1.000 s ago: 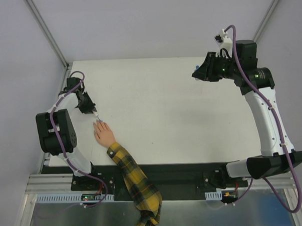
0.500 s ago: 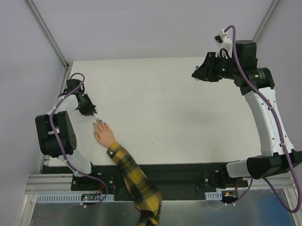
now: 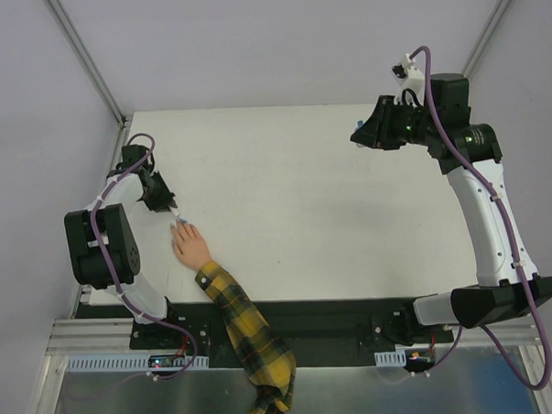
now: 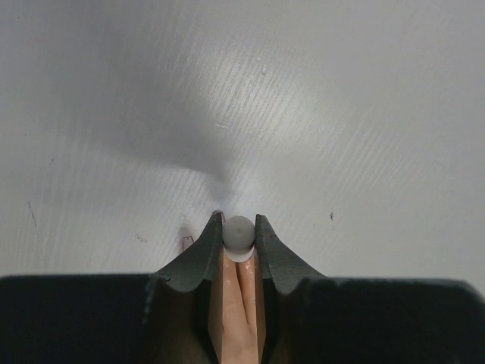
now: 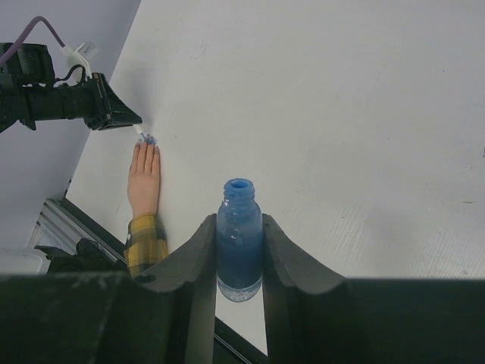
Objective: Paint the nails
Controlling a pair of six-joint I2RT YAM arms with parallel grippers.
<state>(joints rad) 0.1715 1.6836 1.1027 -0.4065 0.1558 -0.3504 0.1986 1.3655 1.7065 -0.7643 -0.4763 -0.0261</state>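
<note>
Ribbed white table (image 3: pixel 303 187), tiny bluish nails (image 5: pixel 148 139)

- Hand (image 3: pixel 190 245) and left gripper (image 3: pixel 173 211) are blocking the near left corner.
- Right gripper (image 3: pixel 357 135) is hanging toward the far right corner.
- Desk (image 3: pixel 303 197) middle is lying open.

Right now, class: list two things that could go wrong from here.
1. The open bottle in the right gripper hangs above the table; a tilt could spill polish.
2. The left gripper holds its brush by the nails of the hand; a slip could smear skin instead.
</note>
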